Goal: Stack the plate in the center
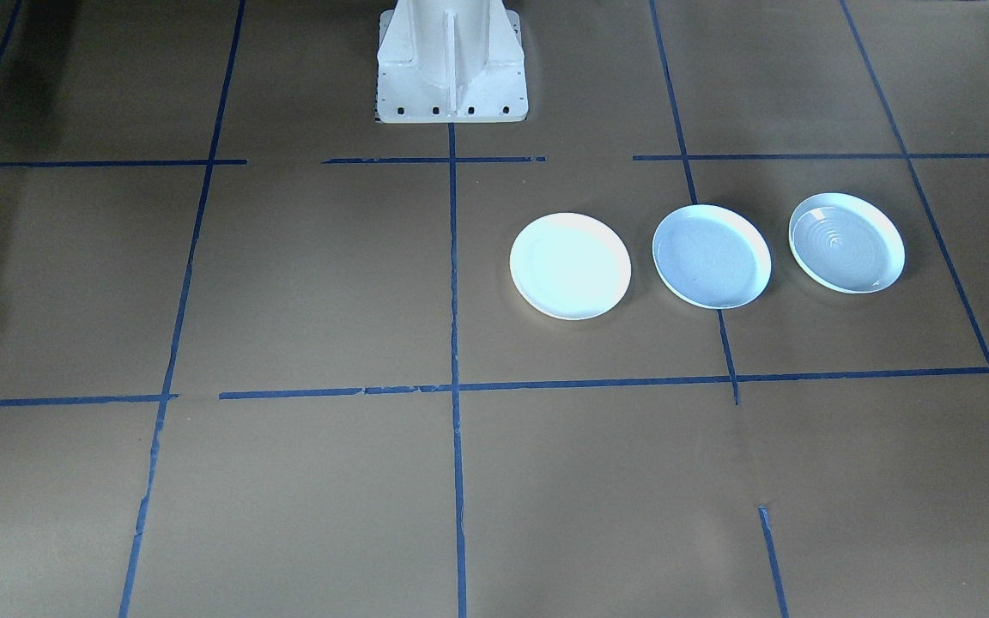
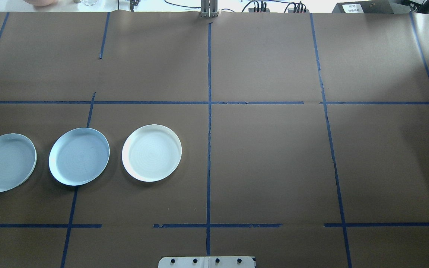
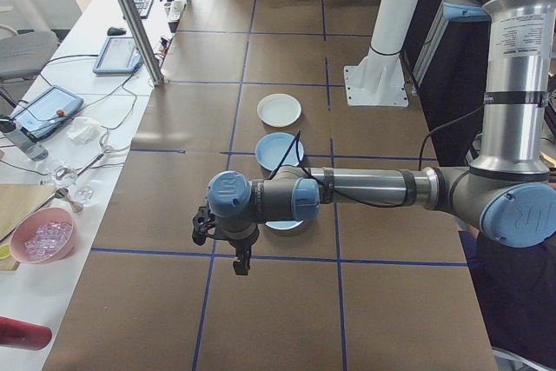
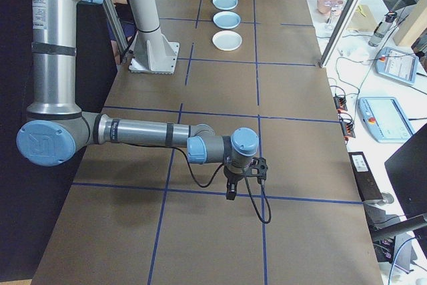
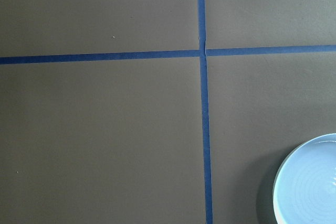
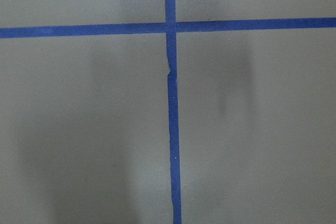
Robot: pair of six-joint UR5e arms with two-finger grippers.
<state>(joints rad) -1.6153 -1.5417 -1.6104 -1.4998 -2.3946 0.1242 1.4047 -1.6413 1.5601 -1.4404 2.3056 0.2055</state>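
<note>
In the overhead view, three round shallow plates are lying in one row on the brown paper-covered table point(image 2: 266, 156) with blue tape lines, all on the robot's left half. At the far left the grey-blue plate with concentric ripple rings point(image 2: 5, 162) is sitting near the edge. Just beside it, but not touching, the smooth pale grey-blue plate with a white rim point(image 2: 79, 156) is resting in the middle of the row, partly over a blue tape line. To its right the bright white plate point(image 2: 151, 152) is lying apart from it, nothing stacked on any of them. The left gripper point(image 3: 240, 260) is hanging above the table near the ripple plate, and the right gripper point(image 4: 231, 191) is hanging over the other end, well apart from the plates; both are showing only in side views, so I cannot tell how wide their fingers are standing.
</note>
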